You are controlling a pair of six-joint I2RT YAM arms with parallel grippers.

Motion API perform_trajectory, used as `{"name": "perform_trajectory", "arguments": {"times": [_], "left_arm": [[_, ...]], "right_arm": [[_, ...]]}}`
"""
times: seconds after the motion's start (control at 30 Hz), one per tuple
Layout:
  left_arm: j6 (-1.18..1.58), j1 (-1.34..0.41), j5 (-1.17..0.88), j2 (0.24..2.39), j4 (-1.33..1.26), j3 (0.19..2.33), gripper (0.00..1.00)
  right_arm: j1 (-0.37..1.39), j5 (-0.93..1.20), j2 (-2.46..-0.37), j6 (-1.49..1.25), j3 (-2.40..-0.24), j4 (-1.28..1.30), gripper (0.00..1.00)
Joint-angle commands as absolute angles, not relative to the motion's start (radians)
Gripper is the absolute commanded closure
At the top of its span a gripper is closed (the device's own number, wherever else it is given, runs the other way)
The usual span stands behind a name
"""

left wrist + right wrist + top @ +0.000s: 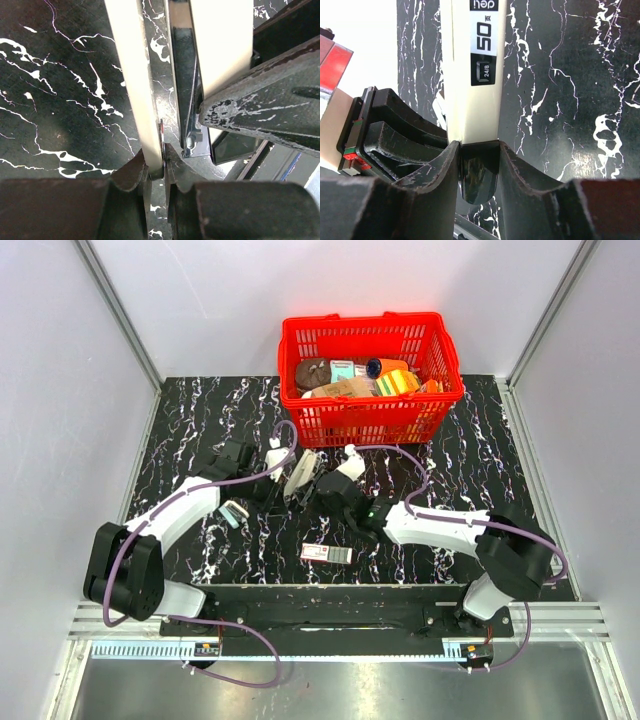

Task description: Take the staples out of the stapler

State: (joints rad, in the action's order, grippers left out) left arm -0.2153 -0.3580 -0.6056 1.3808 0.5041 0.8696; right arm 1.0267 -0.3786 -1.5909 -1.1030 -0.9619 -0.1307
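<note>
Nearest the bases, a flat red-and-white rectangular box [328, 553] lies on the black white-veined marble-pattern tabletop [200, 420], apart from both arms. Just beyond it the 2 grippers meet on the cream plastic stapler [300, 476], which looks hinged open into 2 splayed halves. The left gripper [157, 169] has its fingers nearly together, pinching the thin edge of 1 cream half at its near end. The right gripper [477, 156] shows only a narrow gap and is clamped on the black near end of the other half, the one printed "50" and "24/8". Between the halves, the left wrist view shows the dark metal magazine channel [182, 85] with a thin spring rod inside. No thin silvery strip of staples can be picked out in any view; my judgement is that the staples sit in that channel, hidden or too thin to see. Key relation: the channel's near end is just right of the left fingertips and just beside a right gripper finger. Its long axis runs away from both grippers, near to far, toward the red plastic mesh basket [370, 410] of mixed items at the far side. Both arms are about equally near and both are busy holding. So 1 would likely have to let go, or the stapler be tipped, to get the strip out. Unloading not yet done.
</note>
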Motion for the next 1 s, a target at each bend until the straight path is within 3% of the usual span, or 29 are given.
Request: {"name": "perform_trajectory", "arguments": {"times": [0.0,0.27,0.47,0.97], "left_arm": [[-0.179,-0.361,-0.729,1.325,0.416,0.939,1.00],[-0.152,-0.348,-0.756,1.327,0.408,0.945,1.00],[-0.207,-0.338,-0.707,1.328,0.407,0.946,1.00],[-0.376,-0.311,-0.430,1.393,0.347,0.954,1.00]], "right_arm": [[1.035,-0.316,-1.609,-1.100,-1.029,-0.248,0.60],[1.035,-0.265,-1.658,-1.108,-1.060,-0.278,0.59],[1.031,-0.244,-1.635,-1.063,-1.062,-0.246,0.75],[0.871,0.100,-1.471,-0.928,-0.930,-0.128,0.82]]}}
